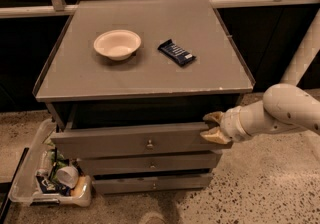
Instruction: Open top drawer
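Now: gripper on the top drawer's right corner

You have the gripper at the right end of the top drawer, just under the overhanging cabinet top. Its two tan fingers sit one above the other, a little apart, closed onto the upper right corner of the drawer front. The white arm reaches in from the right edge of the view.

Your drawer stands a little way out of the cabinet, with a dark gap above its front and its small round knob at the centre. The two narrower drawers, middle and bottom, sit below it.

On the cabinet top you can see a white bowl and, just right of it, a dark blue packet, apart from each other. On the speckled floor at the left, a clear plastic bin of clutter lies against the cabinet.
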### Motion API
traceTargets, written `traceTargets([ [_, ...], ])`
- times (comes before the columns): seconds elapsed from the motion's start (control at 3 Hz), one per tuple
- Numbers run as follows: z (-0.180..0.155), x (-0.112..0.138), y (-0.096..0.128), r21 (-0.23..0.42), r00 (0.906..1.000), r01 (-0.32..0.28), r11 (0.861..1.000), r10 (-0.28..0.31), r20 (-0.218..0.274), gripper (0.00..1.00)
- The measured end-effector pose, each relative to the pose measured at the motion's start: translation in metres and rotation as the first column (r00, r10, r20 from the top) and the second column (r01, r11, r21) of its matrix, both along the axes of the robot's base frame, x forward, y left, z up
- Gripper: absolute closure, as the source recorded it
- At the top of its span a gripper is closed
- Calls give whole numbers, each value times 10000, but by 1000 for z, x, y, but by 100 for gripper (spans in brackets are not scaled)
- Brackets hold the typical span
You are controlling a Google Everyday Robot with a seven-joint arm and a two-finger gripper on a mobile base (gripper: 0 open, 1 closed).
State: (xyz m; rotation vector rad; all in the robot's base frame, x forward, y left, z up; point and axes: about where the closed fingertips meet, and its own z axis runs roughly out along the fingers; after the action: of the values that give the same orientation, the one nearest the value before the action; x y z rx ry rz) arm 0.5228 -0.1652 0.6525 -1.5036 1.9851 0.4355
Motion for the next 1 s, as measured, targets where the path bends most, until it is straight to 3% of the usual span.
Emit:
traceTargets([
  [0.33, 3, 0, 0, 0, 10000, 0, 10000, 0, 0, 100],
  [0.67, 3, -6, -2, 32, 10000, 5, 10000, -5, -30, 100],
  [1.0, 3, -6, -2, 32, 10000, 4, 10000, -4, -30, 82],
])
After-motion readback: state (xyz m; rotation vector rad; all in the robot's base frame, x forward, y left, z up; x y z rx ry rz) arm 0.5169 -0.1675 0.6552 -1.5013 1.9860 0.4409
